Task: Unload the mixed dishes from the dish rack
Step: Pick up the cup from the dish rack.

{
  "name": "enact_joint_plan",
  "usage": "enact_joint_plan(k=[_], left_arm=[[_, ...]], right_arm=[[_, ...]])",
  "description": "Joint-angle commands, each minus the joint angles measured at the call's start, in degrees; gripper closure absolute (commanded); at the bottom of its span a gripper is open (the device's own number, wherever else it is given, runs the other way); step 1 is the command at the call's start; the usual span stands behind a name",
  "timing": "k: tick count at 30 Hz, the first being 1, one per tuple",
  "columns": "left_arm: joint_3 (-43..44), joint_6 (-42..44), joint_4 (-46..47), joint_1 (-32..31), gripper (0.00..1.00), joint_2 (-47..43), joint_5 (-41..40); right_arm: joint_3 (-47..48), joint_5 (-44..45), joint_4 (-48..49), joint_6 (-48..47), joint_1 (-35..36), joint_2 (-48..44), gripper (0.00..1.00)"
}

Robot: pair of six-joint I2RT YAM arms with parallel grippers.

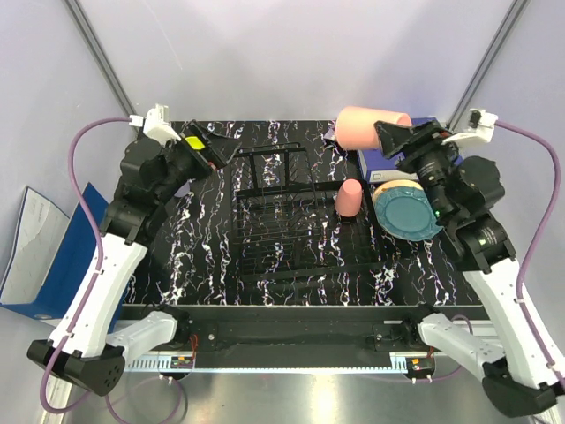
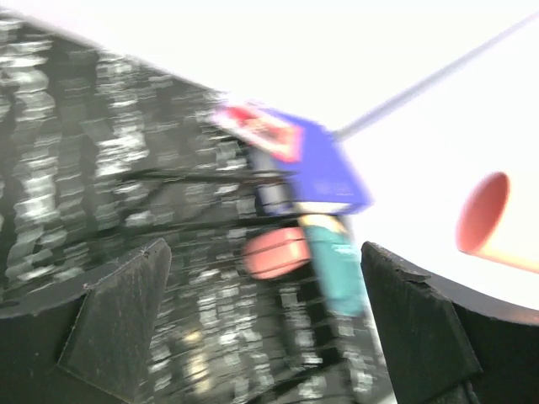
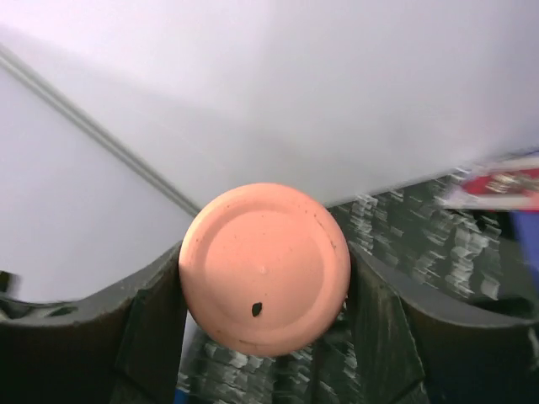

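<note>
The pink cup (image 1: 369, 126) is lying on its side in the air over the far right corner of the desk (image 1: 199, 243), clear of the dish rack (image 1: 282, 221), with its flat base facing the right wrist camera. The right tool (image 3: 264, 324) is clamping it across the body, one finger on each flank, closed only to the cup's width. The cup is looking light and rigid, with a smooth tapering wall, so it is likely to be slippery. Gripping across the mid-body, as here, is suiting it, and it is calling for a gentle set-down. A second cup (image 1: 350, 198) is standing at the rack's right end. Just right of the rack, the teal scalloped plate (image 1: 408, 215) is resting on the cream-orange plate (image 1: 391, 186). The left tool (image 1: 216, 152) is hovering wide open and empty near the rack's far left corner.
</note>
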Motion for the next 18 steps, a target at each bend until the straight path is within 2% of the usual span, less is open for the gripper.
enact_joint_plan(k=[1,3,5,6,7,9,11,18], left_arm=[[-4.36,-8.85,22.96,-0.22,0.01,-2.05,13.82],[-7.43,-12.79,29.49,-0.22,0.01,-2.05,19.09],[-10.33,-15.79,39.6,-0.22,0.01,-1.09,24.35],[-11.21,-18.68,43.02,-0.22,0.01,-0.39,26.03],[-12.01,-20.1,49.67,-0.22,0.01,0.14,27.18],[-13.94,-23.96,55.08,-0.31,0.01,1.9,29.82],[-14.04,-24.95,58.52,-0.74,0.01,3.74,31.14],[-13.07,-22.93,58.0,-3.82,0.01,6.91,30.54]], right_arm=[[-8.8,-22.54,13.99,16.93,-8.67,0.76,1.0],[-14.59,-29.09,26.29,26.13,-12.53,1.28,1.0],[-17.86,-35.51,34.67,31.71,-13.69,3.38,1.0],[-20.49,-38.84,43.42,36.78,-13.87,5.57,1.0],[-21.56,-40.27,48.03,39.09,-13.87,6.81,1.0],[-22.97,-42.55,57.25,43.92,-13.87,9.88,1.0],[-22.63,-43.79,60.28,45.44,-13.78,11.47,1.0],[-20.87,-45.73,60.91,44.04,-11.41,12.53,1.0]])
